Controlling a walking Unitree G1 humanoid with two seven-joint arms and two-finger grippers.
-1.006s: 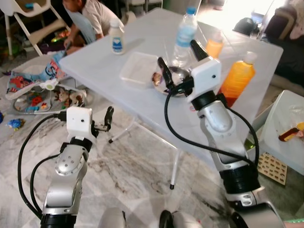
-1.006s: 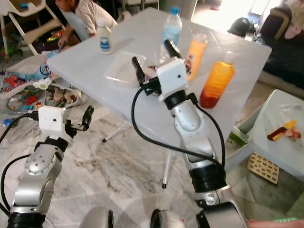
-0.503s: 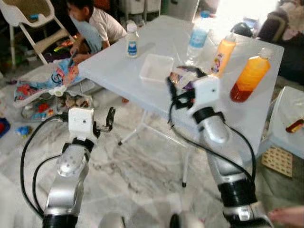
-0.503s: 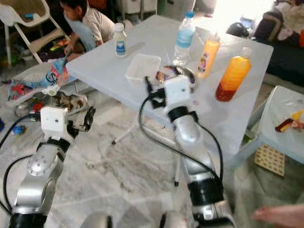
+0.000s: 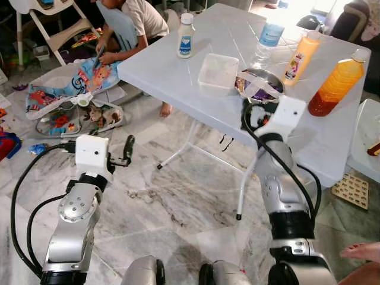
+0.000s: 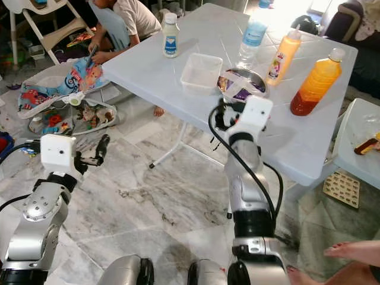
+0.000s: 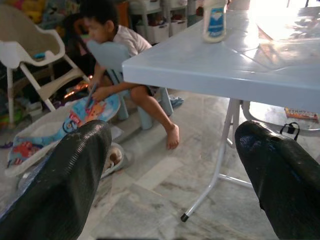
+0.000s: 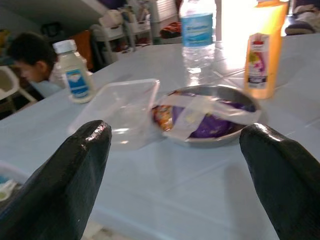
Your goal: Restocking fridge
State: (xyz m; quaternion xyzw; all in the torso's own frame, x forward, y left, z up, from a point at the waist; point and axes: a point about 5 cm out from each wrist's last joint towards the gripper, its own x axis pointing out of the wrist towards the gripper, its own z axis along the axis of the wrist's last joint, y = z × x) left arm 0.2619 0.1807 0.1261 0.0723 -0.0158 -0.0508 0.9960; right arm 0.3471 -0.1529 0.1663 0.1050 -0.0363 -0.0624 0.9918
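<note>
On the white table (image 5: 178, 74) stand a small milk bottle (image 5: 186, 35), a clear plastic box (image 5: 217, 71), a metal bowl (image 5: 259, 86) of wrapped purple food, a water bottle (image 5: 264, 44), a slim orange juice bottle (image 5: 297, 56) and a big orange bottle (image 5: 338, 83). My right gripper (image 5: 250, 116) is open at the table's near edge, just in front of the bowl (image 8: 210, 112), holding nothing. The box (image 8: 122, 112) lies beside the bowl. My left gripper (image 5: 126, 151) is open and empty, at about table height over the floor left of the table (image 7: 225, 65).
A child (image 5: 139, 18) sits on a small blue chair at the table's far left corner, beside a high chair (image 5: 53, 29) and a toy mat (image 5: 71, 95). A low white table (image 5: 365, 136) stands on the right. A person's foot (image 5: 362, 252) rests at the bottom right.
The camera has drawn back and the whole scene has shifted. My right gripper has come down from over the bowl to the table's near edge. The left arm has barely moved.
</note>
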